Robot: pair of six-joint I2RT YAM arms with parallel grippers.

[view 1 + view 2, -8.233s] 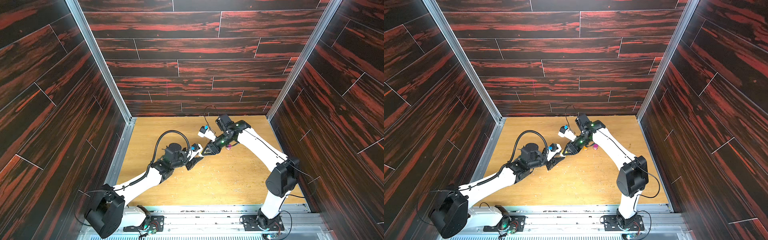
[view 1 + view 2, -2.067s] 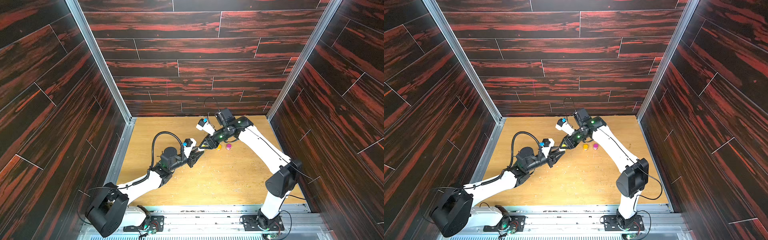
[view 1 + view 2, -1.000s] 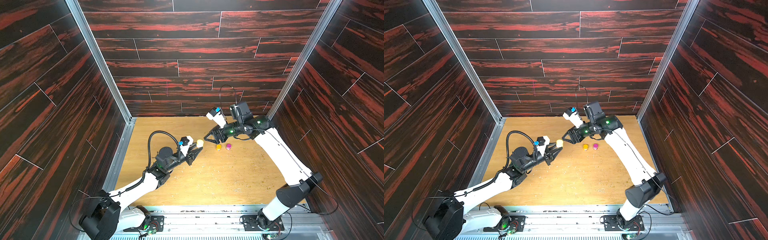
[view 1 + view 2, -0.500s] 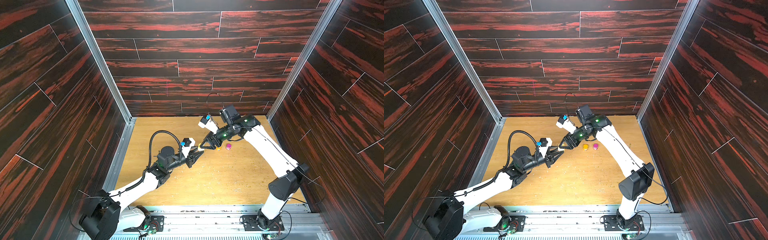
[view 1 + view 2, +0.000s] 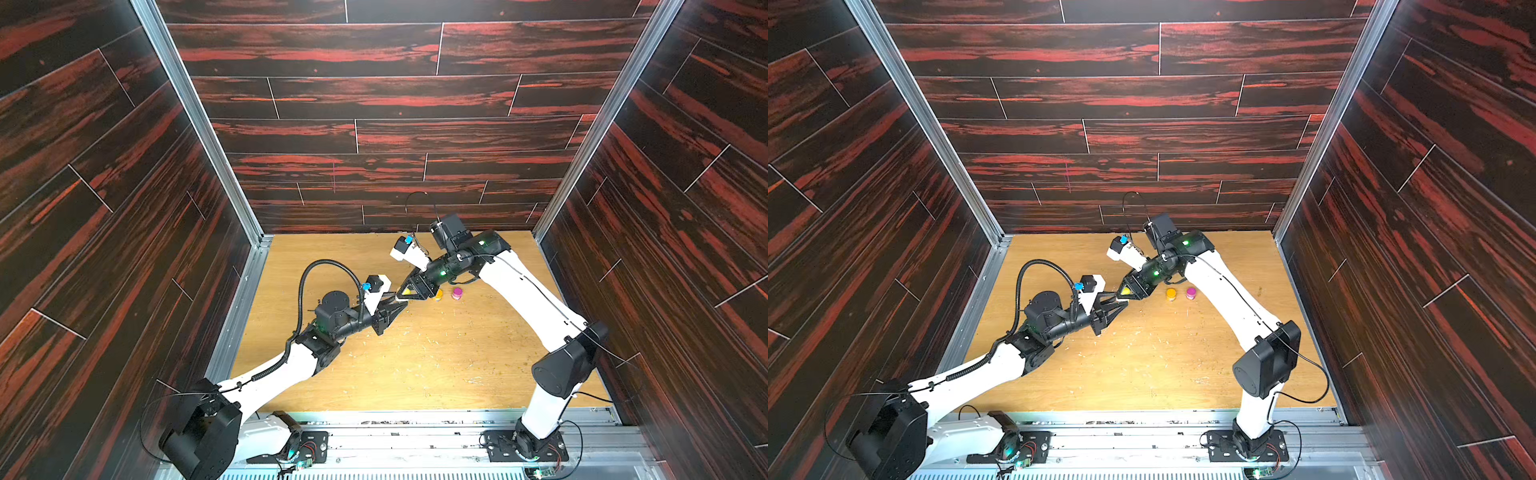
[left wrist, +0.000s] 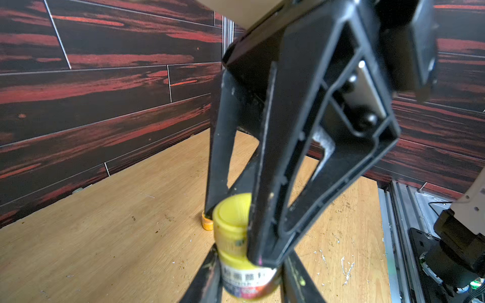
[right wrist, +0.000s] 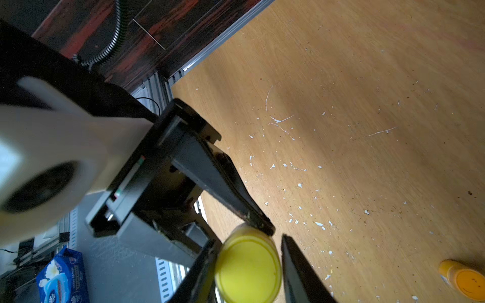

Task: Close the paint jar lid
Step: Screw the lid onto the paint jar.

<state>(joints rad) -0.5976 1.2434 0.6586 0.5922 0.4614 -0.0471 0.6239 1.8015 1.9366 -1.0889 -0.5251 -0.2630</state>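
Yellow paint jar (image 6: 246,278), clenched in your left jaws as the brace; its lid (image 7: 248,267), flanked by your right jaws for twisting, grip there not discernible.

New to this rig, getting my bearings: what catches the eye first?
Mid-table, the left end effector grips a small yellow plastic paint jar while the right end effector brackets its round yellow lid. A small orange jar and a small pink jar stand nearby on the scuffed wooden table, to the robot's right.
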